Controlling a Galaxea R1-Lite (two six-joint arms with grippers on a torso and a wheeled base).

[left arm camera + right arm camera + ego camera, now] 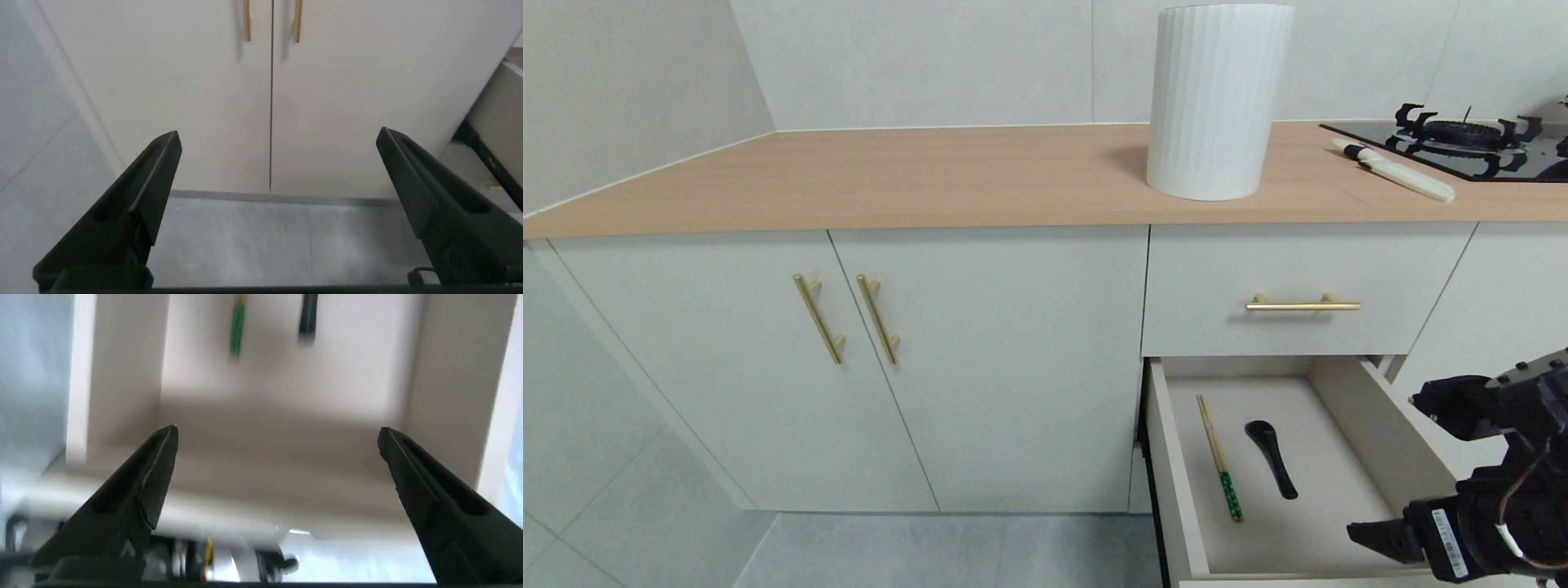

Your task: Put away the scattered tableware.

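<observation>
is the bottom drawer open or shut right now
Open. The bottom drawer is pulled out from the cabinet, its inside exposed, with chopsticks and a black spoon lying on its floor. The upper drawer is shut.

Chopsticks (1218, 461) with green ends, black spoon (1272, 457) beside them, in open drawer (1168, 465); white knife (1395, 171) flat on countertop (931, 180)

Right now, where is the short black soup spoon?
In the head view, the short black soup spoon lies in the open pale drawer on the right, beside the green-tipped wooden chopsticks, apart from them.
</observation>
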